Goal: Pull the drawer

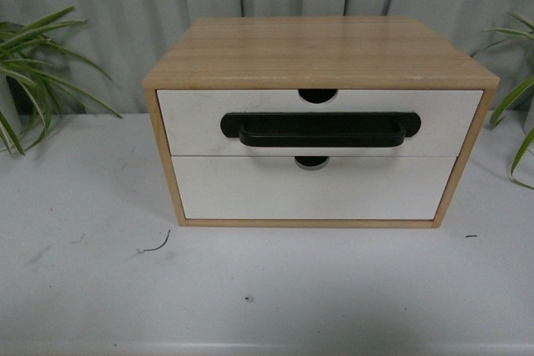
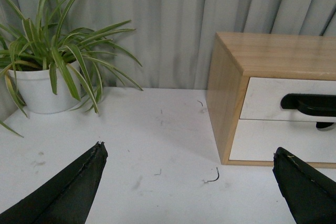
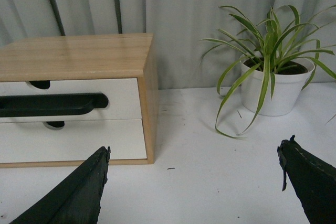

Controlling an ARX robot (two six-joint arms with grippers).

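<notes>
A light wood cabinet stands on the white table. Its upper drawer has a white front, a long black bar handle and a half-round notch in the top edge; it sits flush and shut. The lower white front has a notch but no handle. Neither arm shows in the front view. My left gripper is open over bare table, left of the cabinet; the handle shows beyond it. My right gripper is open over the table, right of the cabinet and the handle.
A spider plant in a white pot stands left of the cabinet, another potted plant to its right. Their leaves reach into the front view's edges. Grey curtain hangs behind. Small dark scraps lie on the table.
</notes>
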